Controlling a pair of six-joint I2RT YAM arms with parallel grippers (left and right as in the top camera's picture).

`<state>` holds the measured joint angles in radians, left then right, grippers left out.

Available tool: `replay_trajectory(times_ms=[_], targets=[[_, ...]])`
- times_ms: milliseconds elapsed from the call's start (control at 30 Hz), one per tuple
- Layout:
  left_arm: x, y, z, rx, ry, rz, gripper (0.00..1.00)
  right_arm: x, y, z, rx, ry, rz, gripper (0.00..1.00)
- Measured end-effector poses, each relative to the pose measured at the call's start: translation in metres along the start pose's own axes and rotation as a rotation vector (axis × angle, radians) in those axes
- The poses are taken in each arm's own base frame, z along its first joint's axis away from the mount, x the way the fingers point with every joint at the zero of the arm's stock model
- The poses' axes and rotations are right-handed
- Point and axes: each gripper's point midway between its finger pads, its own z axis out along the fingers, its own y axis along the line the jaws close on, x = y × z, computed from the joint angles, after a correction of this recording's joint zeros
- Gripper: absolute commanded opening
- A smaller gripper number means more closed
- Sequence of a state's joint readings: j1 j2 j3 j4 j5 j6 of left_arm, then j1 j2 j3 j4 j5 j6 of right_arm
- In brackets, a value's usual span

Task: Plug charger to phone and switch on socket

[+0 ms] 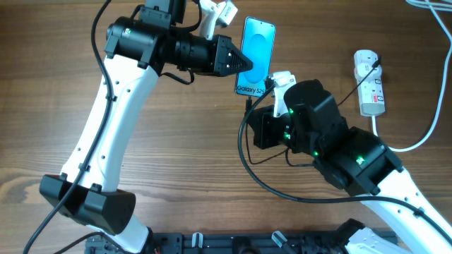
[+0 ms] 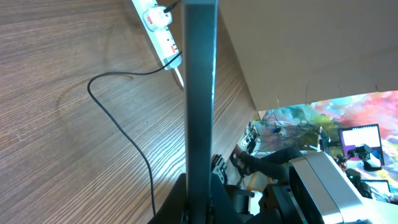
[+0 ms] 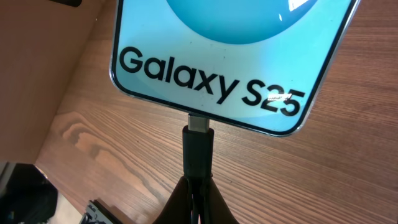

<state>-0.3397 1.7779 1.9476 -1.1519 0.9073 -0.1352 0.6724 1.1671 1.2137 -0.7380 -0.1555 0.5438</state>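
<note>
My left gripper (image 1: 242,62) is shut on the phone (image 1: 257,49) and holds it above the table, turquoise screen up. In the left wrist view the phone (image 2: 200,93) is seen edge-on between the fingers (image 2: 199,202). My right gripper (image 3: 198,196) is shut on the charger's black plug (image 3: 198,149), whose tip meets the port in the phone's bottom edge (image 3: 211,68) under the "Galaxy S25" text. In the overhead view the right gripper (image 1: 260,101) sits just below the phone. The thin black cable (image 1: 265,185) loops over the table. The white socket (image 1: 370,83) lies at the right, and at the top in the left wrist view (image 2: 160,25).
A thicker white cord (image 1: 424,137) runs from the socket along the table's right side. The black cable (image 2: 127,134) curves across the wood below the phone. The right arm's body (image 1: 339,152) fills the lower right. A mounting rail (image 1: 247,243) lines the front edge.
</note>
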Motion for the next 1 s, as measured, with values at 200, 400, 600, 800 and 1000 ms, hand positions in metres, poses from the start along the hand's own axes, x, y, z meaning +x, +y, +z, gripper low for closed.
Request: replay_trajectory(times_ms=[200, 400, 600, 800, 1000], targets=[[-0.0001, -0.0001, 0.0000, 0.000, 0.000, 0.000, 0.04, -0.0001, -0.0001, 0.0000, 0.001, 0.000, 0.000, 0.04], [0.0008, 0.0000, 0.0000, 0.000, 0.003, -0.003, 0.04, 0.0000, -0.0001, 0.0000, 0.000, 0.000, 0.001, 0.04], [0.0016, -0.0005, 0.0000, 0.003, 0.006, -0.007, 0.04, -0.0006, 0.0004, 0.0000, -0.002, -0.003, 0.011, 0.04], [0.0021, -0.0004, 0.0000, 0.003, 0.008, -0.009, 0.04, -0.0008, 0.0005, 0.0000, -0.002, -0.003, 0.019, 0.04], [0.0021, -0.0003, 0.0000, 0.003, 0.008, -0.008, 0.04, -0.0013, 0.0009, 0.0000, -0.004, -0.005, 0.019, 0.04]])
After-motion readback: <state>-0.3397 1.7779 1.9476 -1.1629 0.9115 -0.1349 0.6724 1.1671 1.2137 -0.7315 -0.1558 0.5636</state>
